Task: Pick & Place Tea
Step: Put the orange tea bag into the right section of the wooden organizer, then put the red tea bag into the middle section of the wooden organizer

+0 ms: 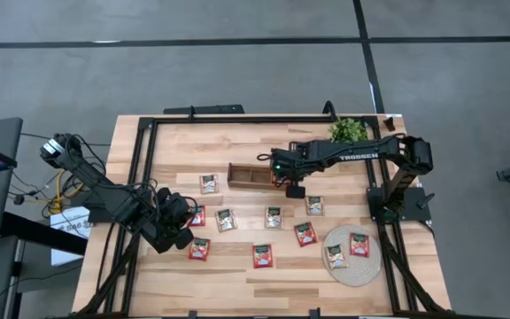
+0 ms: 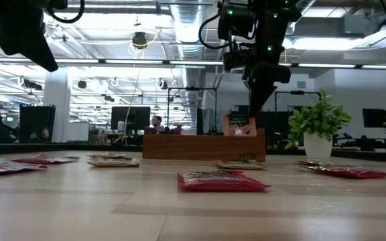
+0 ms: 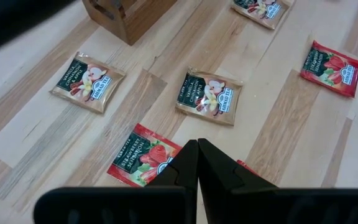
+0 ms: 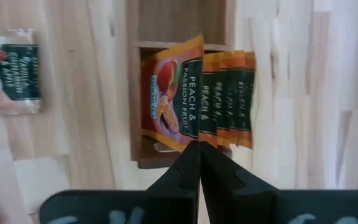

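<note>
Across the pale wooden tabletop (image 1: 237, 275) red and beige square tea sachets (image 1: 274, 217) lie flat and spread apart, two on the round woven mat (image 1: 351, 266), likely so each can be taken singly. The long wooden box (image 1: 253, 175) holds orange sachets (image 4: 219, 96) upright. Above its end the right hand (image 4: 198, 144) pinches one orange sachet. The left hand (image 3: 197, 142) hangs closed, empty, over a red sachet (image 3: 143, 163)

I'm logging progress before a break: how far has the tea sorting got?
Done: several orange peach sachets stand in the end compartment of the wooden box. In hand: the right claw pinches one more orange sachet over that compartment. Left: about a dozen sachets lie loose on the table, two on the round mat. The left claw is shut and empty above a red sachet.
</note>
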